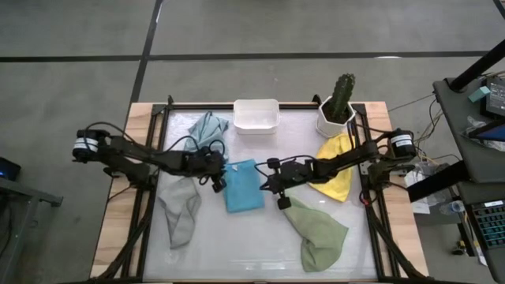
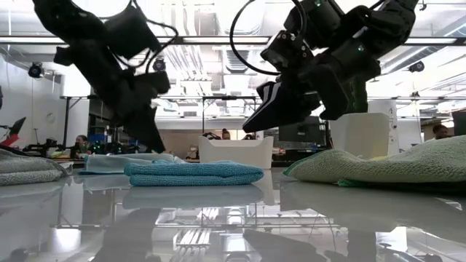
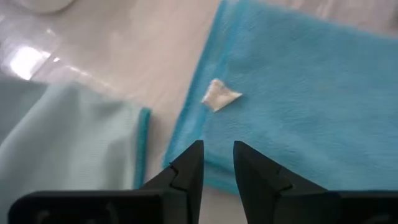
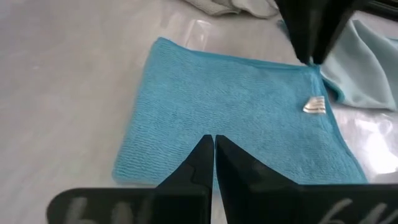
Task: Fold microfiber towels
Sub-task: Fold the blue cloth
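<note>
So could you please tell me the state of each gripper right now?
Left gripper: fingers slightly open, empty, over the bright blue towel.
Right gripper: shut, empty.

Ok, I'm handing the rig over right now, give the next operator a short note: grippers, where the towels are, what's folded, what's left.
Left gripper: slightly open, empty, at the bright blue towel's left edge.
Right gripper: shut, empty, just above that towel's right edge.
Bright blue towel: folded flat at table centre, apparently done.
Unfolded, crumpled: grey towel front left, pale blue-grey towel back left, sage green towel front right, yellow towel right, beside the cactus pot.
White tub at the back holds no towel.
Left: fold those four.
</note>
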Robot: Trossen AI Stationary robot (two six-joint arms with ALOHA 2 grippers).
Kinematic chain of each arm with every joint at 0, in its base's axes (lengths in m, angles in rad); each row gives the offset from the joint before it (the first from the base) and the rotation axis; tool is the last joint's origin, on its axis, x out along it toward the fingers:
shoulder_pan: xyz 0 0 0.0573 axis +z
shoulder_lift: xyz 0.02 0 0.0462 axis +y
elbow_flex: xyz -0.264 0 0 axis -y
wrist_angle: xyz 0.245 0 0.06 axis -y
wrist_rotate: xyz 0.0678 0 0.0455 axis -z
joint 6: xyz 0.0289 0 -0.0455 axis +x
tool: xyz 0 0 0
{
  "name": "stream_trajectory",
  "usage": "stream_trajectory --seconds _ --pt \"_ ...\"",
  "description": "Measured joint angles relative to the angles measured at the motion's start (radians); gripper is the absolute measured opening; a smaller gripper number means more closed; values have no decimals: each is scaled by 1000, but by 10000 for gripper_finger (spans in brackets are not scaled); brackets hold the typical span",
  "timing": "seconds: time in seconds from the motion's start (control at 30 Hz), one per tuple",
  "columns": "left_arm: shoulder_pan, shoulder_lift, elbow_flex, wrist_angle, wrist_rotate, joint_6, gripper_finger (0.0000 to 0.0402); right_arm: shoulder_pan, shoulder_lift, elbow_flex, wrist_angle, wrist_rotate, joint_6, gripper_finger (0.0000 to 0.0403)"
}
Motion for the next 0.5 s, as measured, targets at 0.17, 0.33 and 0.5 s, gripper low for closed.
stream_trajectory --seconds 0.17,0.33,0.5 --pt "14 53 1 11 -14 0 73 0 0 0 0 -2 0 9" --pt "14 85 2 57 -14 1 73 0 1 0 0 0 0 9" --pt "14 84 2 56 3 -1 73 0 1 0 0 0 0 9"
